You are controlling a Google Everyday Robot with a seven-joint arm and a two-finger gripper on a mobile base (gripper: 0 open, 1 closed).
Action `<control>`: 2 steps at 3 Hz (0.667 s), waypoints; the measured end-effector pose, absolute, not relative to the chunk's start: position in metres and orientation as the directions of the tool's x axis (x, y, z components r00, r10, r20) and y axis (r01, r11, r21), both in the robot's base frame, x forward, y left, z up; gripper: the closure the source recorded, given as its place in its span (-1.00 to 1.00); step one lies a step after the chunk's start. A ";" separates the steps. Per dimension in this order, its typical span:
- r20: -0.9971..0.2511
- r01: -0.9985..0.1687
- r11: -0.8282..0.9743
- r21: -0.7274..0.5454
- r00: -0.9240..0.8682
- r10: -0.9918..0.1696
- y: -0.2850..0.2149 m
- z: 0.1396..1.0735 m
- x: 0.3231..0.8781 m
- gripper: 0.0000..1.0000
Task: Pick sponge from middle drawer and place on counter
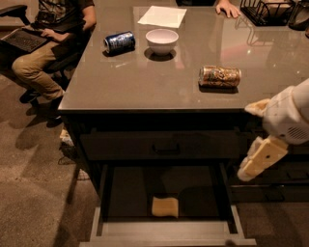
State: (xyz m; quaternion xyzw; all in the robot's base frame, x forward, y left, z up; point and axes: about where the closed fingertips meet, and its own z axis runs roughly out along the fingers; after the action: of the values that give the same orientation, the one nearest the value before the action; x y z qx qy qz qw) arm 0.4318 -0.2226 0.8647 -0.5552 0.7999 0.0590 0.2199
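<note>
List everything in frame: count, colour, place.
sponge: 1, pale yellow, on middle drawer floor, near front
middle drawer: 1, dark grey, pulled open
top drawer: 1, dark, shut, just under counter
counter: 1, glossy grey-brown
gold can: 1, lying on counter, right
blue can: 1, lying on counter, far left
bowl: 1, white, beside blue can
paper: 1, white, far edge
basket: 1, black wire, far right corner
person: 1, seated left
hand: 1, at far edge
gripper: 1, cream fingers, open, empty, right of drawers

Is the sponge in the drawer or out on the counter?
In. The sponge lies on the floor of the open middle drawer, not on the counter. The gripper hangs at the right, clear of it.
</note>
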 end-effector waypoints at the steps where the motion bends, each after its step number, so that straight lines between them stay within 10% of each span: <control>1: -0.452 -0.911 0.403 -0.088 -0.325 -0.831 -0.225 0.800 0.441 -1.00; 2: -0.477 -0.909 0.413 -0.057 -0.338 -0.811 -0.221 0.761 0.445 -1.00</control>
State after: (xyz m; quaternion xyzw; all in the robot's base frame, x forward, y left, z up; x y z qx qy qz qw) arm 0.4453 -0.2205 0.7606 -0.5304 0.8106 0.1103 0.2223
